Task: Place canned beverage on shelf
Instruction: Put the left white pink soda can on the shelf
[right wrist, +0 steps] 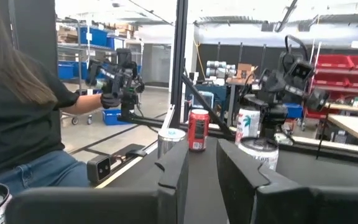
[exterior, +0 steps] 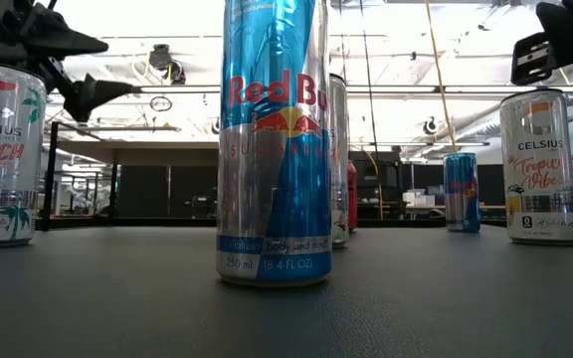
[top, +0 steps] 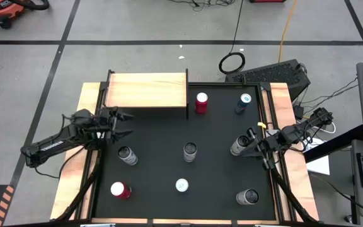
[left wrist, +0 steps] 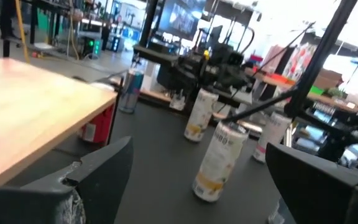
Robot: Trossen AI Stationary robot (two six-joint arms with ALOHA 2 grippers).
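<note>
The shelf [top: 147, 90] stands at the far left of the worktop [top: 156, 164], its pale wooden top bare, with no can on it. Just past its right end a red can [top: 201, 103] stands upright on the black mat, and a blue can [top: 243, 103] stands farther right near the far right corner.

The left hand [top: 126, 124] hovers just in front of the shelf's near edge, at its left part, fingers spread wide and holding nothing. A silver can [top: 127, 155] stands a little nearer than that hand, and another silver can [top: 190, 151] stands in the middle of the mat. Along the near side are a red-and-white can [top: 120, 190] at left, a slim blue-and-silver can [top: 181, 185] in the middle, and a dark-topped can [top: 247, 197] at right.

The right hand [top: 252, 140] sits at the right edge of the mat, its fingers drawn close together with only a narrow gap, right beside a pale can [top: 239, 145]; I cannot tell whether it touches that can.

There is open mat between the shelf's near edge and the middle cans. In the right wrist view a person [right wrist: 17, 118] sits beyond the worktop's edge.
</note>
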